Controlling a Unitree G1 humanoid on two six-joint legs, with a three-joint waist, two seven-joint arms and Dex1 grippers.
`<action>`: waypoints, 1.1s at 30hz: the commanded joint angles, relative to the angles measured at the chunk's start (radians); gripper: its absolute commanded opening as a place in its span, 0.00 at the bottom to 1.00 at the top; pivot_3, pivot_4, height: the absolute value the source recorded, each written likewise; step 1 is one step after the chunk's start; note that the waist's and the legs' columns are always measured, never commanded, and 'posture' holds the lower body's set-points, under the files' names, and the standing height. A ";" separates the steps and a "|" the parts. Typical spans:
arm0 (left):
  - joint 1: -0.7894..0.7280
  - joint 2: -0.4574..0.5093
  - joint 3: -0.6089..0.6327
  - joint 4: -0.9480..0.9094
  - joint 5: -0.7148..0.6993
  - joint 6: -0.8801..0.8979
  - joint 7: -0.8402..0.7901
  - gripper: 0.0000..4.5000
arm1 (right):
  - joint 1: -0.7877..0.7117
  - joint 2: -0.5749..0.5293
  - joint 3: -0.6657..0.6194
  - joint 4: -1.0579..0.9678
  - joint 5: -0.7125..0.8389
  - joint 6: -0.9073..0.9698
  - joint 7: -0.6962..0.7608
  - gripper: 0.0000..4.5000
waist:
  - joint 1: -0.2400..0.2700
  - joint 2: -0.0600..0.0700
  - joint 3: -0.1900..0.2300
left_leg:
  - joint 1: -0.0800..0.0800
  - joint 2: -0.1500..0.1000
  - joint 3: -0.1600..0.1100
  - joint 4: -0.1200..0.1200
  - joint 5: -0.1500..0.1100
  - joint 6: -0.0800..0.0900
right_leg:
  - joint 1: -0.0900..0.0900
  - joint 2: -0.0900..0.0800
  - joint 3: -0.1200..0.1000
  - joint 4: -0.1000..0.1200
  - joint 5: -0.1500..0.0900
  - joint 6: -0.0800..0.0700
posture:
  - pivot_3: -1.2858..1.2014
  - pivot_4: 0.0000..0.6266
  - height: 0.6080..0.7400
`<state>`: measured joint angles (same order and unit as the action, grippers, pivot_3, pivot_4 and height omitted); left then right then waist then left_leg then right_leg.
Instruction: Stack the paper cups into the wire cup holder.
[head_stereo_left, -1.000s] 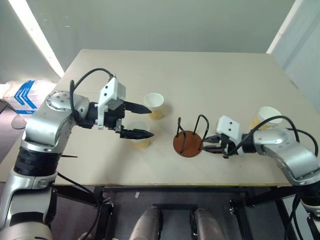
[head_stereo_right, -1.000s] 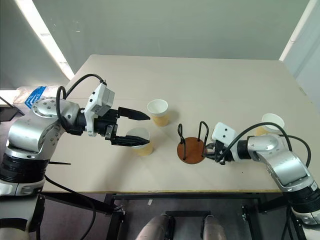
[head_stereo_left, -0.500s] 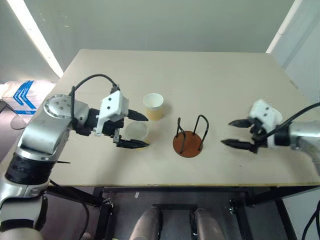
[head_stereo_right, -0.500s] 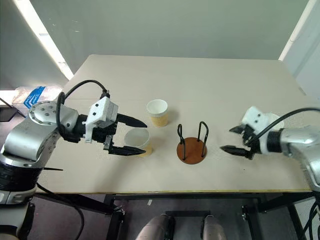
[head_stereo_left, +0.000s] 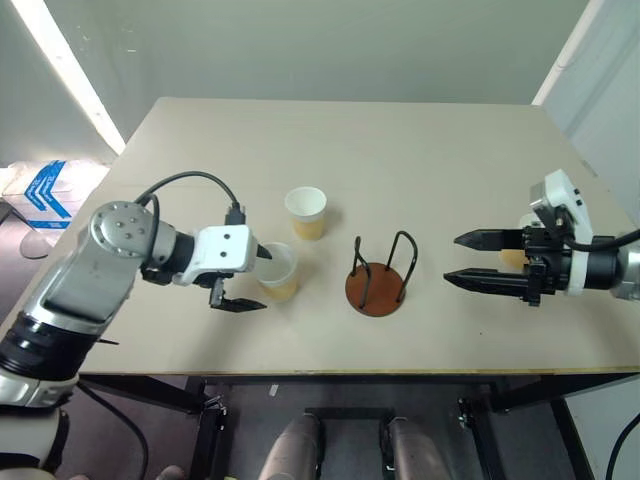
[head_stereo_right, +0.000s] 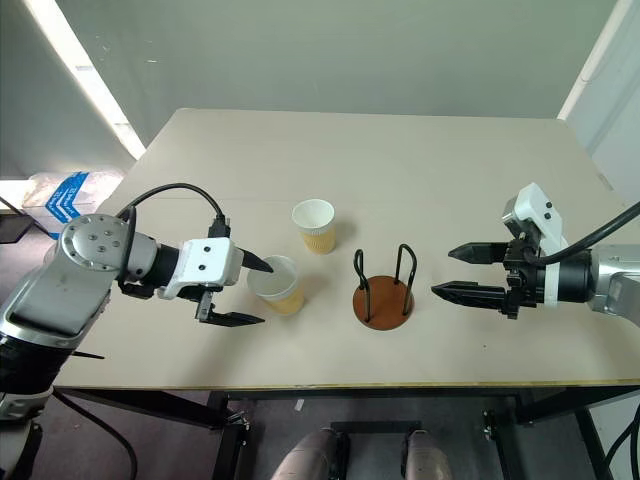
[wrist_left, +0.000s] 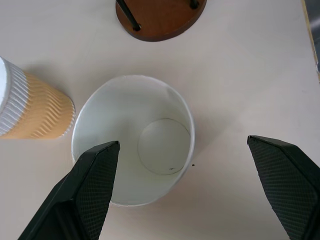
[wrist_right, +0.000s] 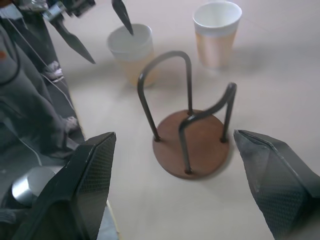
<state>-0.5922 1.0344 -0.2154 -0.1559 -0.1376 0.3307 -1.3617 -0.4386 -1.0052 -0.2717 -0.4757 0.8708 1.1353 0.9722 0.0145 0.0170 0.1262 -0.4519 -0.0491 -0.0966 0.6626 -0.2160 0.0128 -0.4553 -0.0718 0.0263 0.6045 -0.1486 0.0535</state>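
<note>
Paper cup (head_stereo_left: 277, 271) sits between the open left claw's (head_stereo_left: 248, 279) fingers

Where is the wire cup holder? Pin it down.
In the left eye view the wire cup holder stands empty near the table's front edge, between the nearer paper cup on its left and the open right pincer on its right.

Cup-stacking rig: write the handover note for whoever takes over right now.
Left gripper: open, around the near paper cup, not closed on it.
Right gripper: open, empty, beside the wire cup holder.
Second paper cup stands behind the near one; a third cup is mostly hidden behind the right gripper.
Done: nothing stacked; holder is empty.
Left: all three cups.
</note>
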 joint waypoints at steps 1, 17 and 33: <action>-0.023 -0.018 -0.012 -0.004 0.032 -0.010 0.014 1.00 | -0.016 -0.029 -0.045 -0.022 0.031 -0.001 -0.022 0.88 | 0.000 0.000 0.000 | 0.000 0.000 0.000 0.000 0.000 0.000 | 0.000 0.000 0.000 0.000 0.000 0.000 | 0.52 0.24 1.00; -0.040 -0.087 -0.046 0.066 0.065 -0.075 -0.024 0.12 | 0.011 -0.012 -0.046 -0.036 0.031 -0.120 -0.078 0.89 | 0.000 0.000 0.000 | 0.000 0.000 0.000 0.001 0.000 0.001 | 0.000 0.000 0.000 0.003 0.000 0.000 | 0.52 0.24 1.00; -0.283 -0.152 0.022 0.121 -0.131 0.046 -0.148 0.01 | 0.139 -0.015 -0.118 -0.063 0.045 -0.287 0.018 0.89 | 0.011 0.000 0.000 | -0.002 0.000 0.000 0.002 0.004 0.009 | -0.001 -0.001 -0.001 0.002 0.000 0.000 | 0.52 0.24 1.00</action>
<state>-0.8336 0.8884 -0.2389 -0.0297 -0.2185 0.3435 -1.4893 -0.3135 -1.0020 -0.3437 -0.5045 0.9100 0.8747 0.9657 0.0254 0.0168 0.1261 -0.4534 -0.0494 -0.0969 0.6646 -0.2127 0.0205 -0.4559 -0.0727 0.0256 0.6065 -0.1483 0.0539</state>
